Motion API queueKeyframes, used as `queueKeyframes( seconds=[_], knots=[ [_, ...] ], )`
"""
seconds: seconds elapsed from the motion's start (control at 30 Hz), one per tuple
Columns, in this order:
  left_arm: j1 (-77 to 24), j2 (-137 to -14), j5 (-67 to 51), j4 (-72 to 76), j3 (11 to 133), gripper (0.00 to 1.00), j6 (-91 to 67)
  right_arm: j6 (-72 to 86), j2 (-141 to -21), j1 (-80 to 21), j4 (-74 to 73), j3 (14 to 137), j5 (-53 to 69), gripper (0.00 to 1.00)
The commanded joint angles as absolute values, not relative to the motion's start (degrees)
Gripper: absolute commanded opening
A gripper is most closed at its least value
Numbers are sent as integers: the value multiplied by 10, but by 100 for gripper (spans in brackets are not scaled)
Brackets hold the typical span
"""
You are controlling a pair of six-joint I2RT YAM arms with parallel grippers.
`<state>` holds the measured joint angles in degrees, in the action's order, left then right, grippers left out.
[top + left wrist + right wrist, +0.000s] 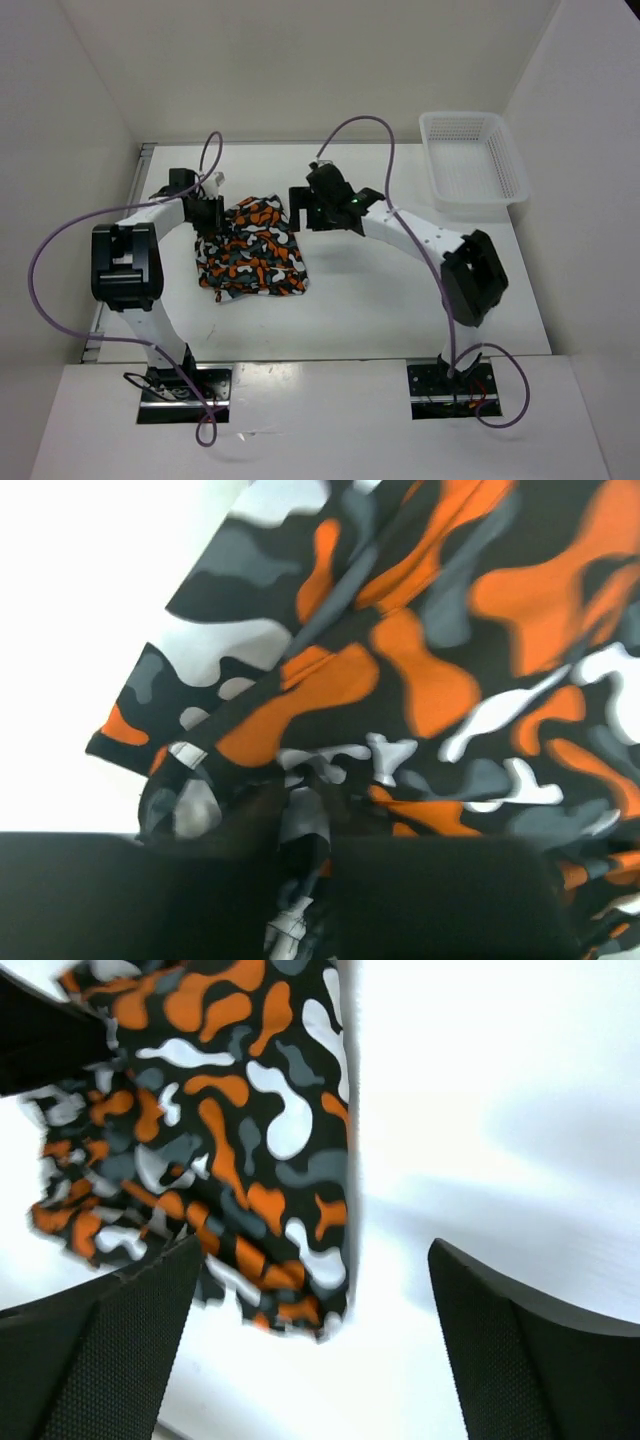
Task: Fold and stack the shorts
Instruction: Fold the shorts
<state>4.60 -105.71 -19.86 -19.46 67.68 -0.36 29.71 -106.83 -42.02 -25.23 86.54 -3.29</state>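
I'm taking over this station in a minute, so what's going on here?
The shorts lie crumpled on the left half of the table, not yet neatly folded. The left gripper pinches a bunch of fabric at their far left edge. The right gripper hangs open over their far right corner, holding nothing. A white mesh basket sits empty at the far right.

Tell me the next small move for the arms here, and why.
Probably open the left gripper and lift it away: it pinches the edge of the shorts, which lie crumpled on the table, while the right gripper stands open, holding nothing.
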Motion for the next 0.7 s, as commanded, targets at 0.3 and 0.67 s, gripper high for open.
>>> queueKeyframes(
  seconds=[0.3, 0.67],
  knots=[
    [40, -865, -340, -274, 776, 85, 0, 292, -742, -411, -209, 708, -148, 100],
    [67, -703, -466, -221, 691, 89, 0, 344, -541, -406, -205, 603, -186, 100]
  ],
)
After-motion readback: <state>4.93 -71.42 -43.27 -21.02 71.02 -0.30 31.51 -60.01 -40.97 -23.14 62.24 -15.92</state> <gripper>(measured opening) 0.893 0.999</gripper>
